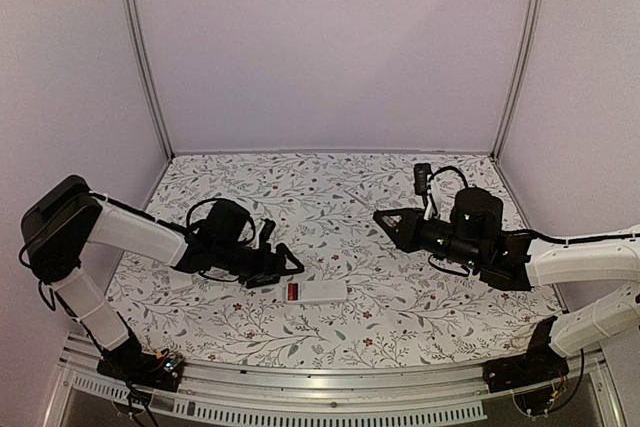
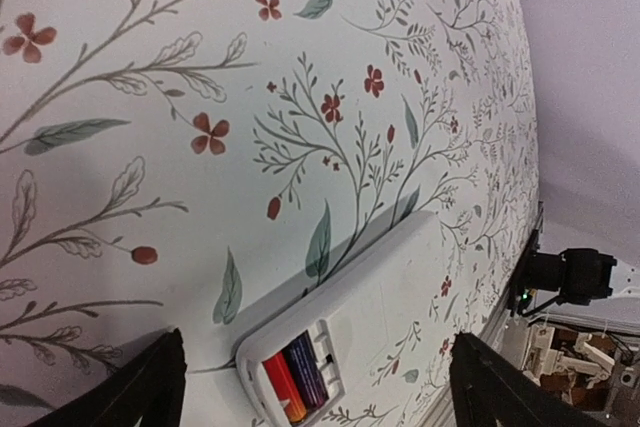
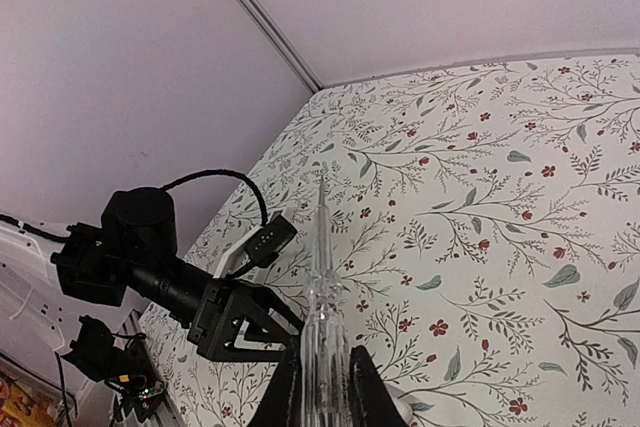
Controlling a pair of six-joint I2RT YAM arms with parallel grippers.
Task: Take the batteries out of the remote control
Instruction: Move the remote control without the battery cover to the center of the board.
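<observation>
Left gripper (image 1: 288,269) hangs wide over remote (image 1: 318,291) near table (image 1: 400,207) front edge. Right gripper (image 3: 322,387) pinches tool (image 3: 320,277); best lever batteries (image 2: 297,379) up gently.

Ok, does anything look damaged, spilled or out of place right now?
Nothing stands out. The remote control lies flat on the table, its compartment uncovered, with two batteries seated side by side.

Plain pale-lilac walls (image 1: 330,47) on 3 sides, joined by alu corner posts (image 1: 145,57). Tabletop (image 1: 330,197) covered w/ white cloth, grey-green leaf sprigs & small red flowers. Alu rail (image 1: 330,384) along near edge. Soft even light, faint shadows
</observation>
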